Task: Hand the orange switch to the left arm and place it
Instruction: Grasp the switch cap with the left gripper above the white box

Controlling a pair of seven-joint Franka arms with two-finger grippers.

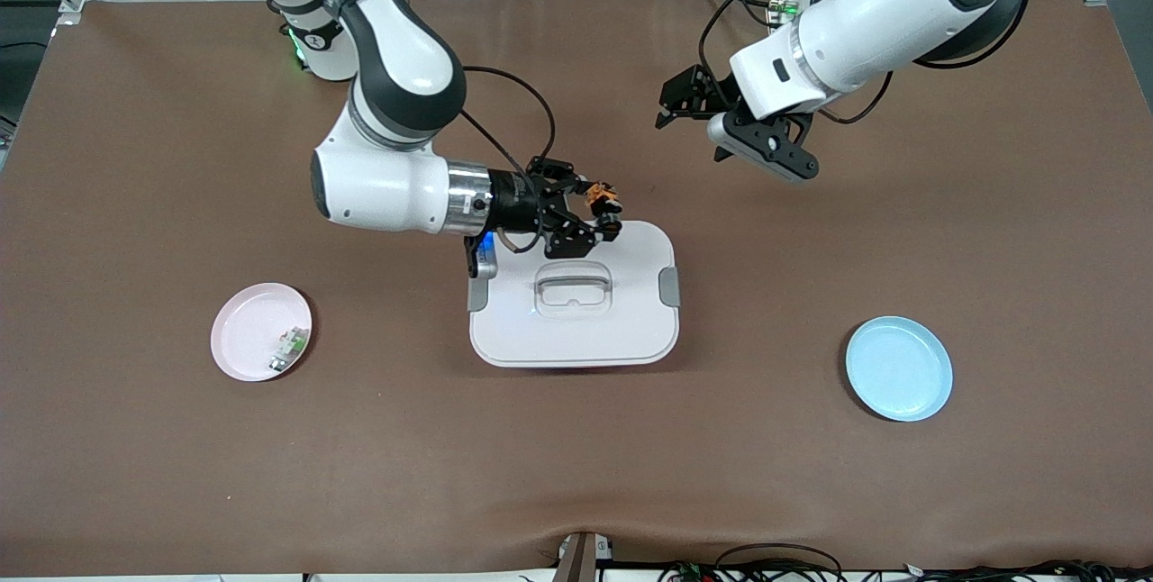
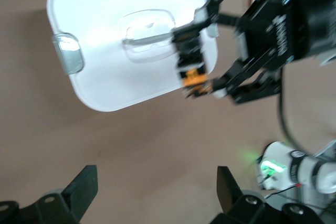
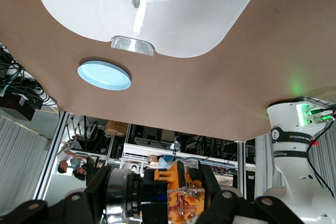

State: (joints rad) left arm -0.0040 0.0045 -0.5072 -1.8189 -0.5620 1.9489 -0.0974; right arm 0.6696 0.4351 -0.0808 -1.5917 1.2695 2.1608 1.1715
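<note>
The right gripper hangs over the box at its edge farthest from the front camera, clamped on the orange switch, whose black body is mostly hidden between the fingers. The left gripper, jaws spread wide and holding nothing, sits over bare brown table toward the left arm's end. The pink plate and blue plate lie well apart.

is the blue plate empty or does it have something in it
Empty: the round light blue plastic plate shows only its bare inside in the front view.
</note>
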